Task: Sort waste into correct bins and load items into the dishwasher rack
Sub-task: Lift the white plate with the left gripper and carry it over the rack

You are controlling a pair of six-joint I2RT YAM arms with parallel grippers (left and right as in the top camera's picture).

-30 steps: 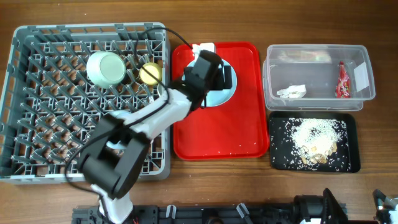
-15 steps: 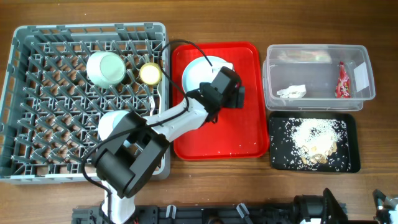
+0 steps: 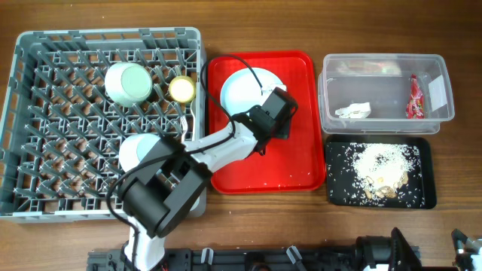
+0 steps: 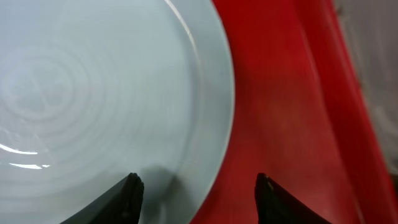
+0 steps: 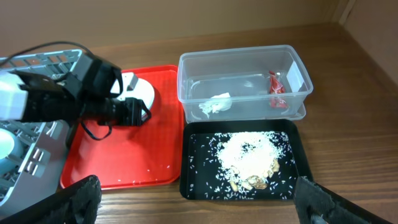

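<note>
**On the red serving tray [image 3: 301, 162], your left hand [image 4: 199, 196] brackets the plate [image 3: 245, 89]**

Your left hand hangs low with its fingers spread and gripping nothing. One tip is above the pale-blue plate and the other above bare tray, so the rim runs between them. That looks like a set-up for an edge pinch, since a flat plate offers no other hold. Your right hand [image 5: 199, 205] is spread and empty, well clear of the work. With the mint-green bowl [image 3: 128, 83] and cup [image 3: 181, 89] sitting in the dishwasher rack [image 3: 45, 150], the plate seems next.
</note>
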